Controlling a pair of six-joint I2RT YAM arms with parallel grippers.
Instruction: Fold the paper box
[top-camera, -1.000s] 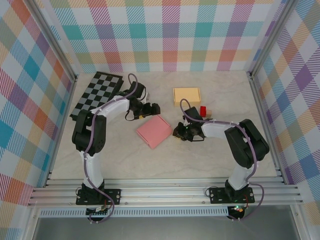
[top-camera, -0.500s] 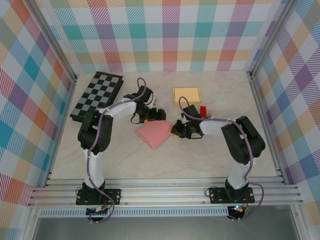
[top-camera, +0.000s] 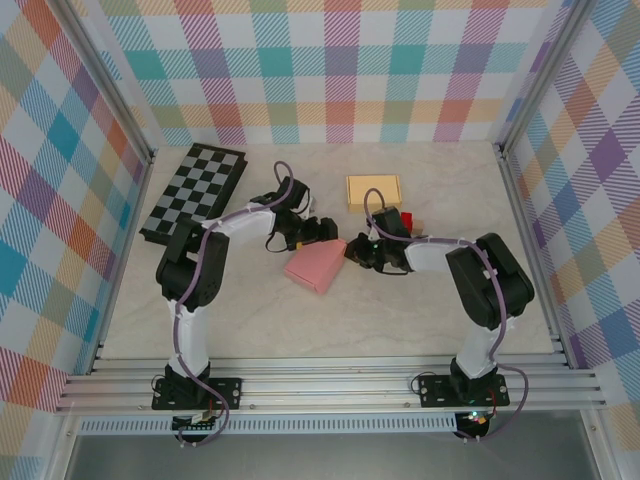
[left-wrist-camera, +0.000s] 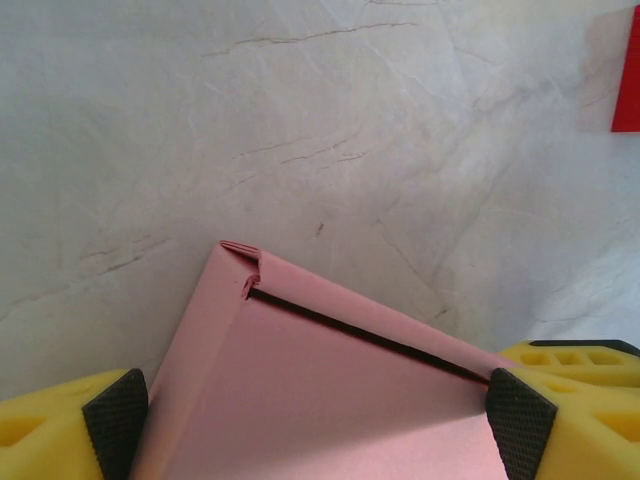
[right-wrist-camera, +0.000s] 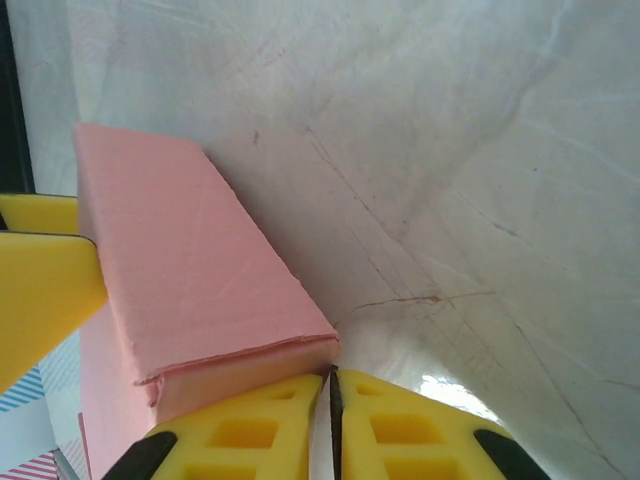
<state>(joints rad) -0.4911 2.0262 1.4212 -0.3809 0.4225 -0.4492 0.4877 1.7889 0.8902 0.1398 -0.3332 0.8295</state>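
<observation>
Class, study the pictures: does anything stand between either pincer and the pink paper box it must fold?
Nothing visible does. The left pincer, wide open, straddles the pink box, and the right pincer is shut right against one corner of it.

The paper box (top-camera: 316, 268) at centre frame is plain pink (a darker line along one seam). The fingers (left-wrist-camera: 570, 400) are yellow with black pads (left-wrist-camera: 112, 420). At upper left lies a black-and-grey chequered board (top-camera: 195, 190). The table (top-camera: 420, 310) is pale, veined marble, and the walls (top-camera: 340, 70) are pastel plaid.
</observation>
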